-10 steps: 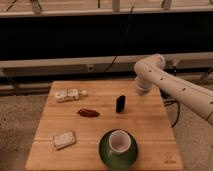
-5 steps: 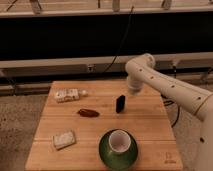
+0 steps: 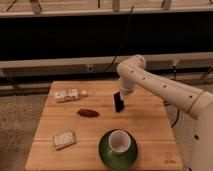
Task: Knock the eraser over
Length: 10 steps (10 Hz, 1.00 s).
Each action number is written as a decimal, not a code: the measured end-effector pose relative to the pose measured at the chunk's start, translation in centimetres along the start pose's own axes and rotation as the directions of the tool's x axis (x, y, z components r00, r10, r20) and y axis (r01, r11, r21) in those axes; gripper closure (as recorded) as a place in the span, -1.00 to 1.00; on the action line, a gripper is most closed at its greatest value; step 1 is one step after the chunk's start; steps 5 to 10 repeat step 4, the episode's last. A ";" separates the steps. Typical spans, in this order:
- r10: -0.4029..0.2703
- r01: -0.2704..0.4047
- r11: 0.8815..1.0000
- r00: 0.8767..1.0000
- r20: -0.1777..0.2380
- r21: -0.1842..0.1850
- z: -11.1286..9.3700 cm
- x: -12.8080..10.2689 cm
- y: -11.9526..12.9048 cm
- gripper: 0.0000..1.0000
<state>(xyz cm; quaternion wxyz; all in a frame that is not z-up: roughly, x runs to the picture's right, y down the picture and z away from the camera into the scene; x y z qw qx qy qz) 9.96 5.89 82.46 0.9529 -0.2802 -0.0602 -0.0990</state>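
Observation:
The eraser point(image 3: 118, 103) is a small black upright block near the middle of the wooden table point(image 3: 150, 125). It stands tilted slightly. My gripper point(image 3: 121, 93) sits at the end of the white arm, in the air near the eraser. The arm reaches in from the right.
A green bowl point(image 3: 118, 148) with a white cup inside stands at the table's front. A dark red elongated item point(image 3: 88, 113) lies left of the eraser. A pale speckled block point(image 3: 64, 139) lies front left. A white bottle point(image 3: 67, 95) lies at the back left.
The arm has swung left across the table, bringing the gripper from right of the eraser to near it.

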 end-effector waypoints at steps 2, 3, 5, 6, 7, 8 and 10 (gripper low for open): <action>-0.027 0.027 1.000 1.000 0.007 0.000 0.0 -1.2 -0.1 1.00; -0.033 0.033 0.999 0.999 0.011 0.003 0.0 -1.7 -0.6 1.00; -0.039 0.039 0.999 0.999 0.014 0.007 0.1 -2.2 -1.4 1.00; -0.039 0.039 0.999 0.999 0.014 0.007 0.1 -2.2 -1.4 1.00; -0.039 0.039 0.999 0.999 0.014 0.007 0.1 -2.2 -1.4 1.00; -0.039 0.039 0.999 0.999 0.014 0.007 0.1 -2.2 -1.4 1.00; -0.039 0.039 0.999 0.999 0.014 0.007 0.1 -2.2 -1.4 1.00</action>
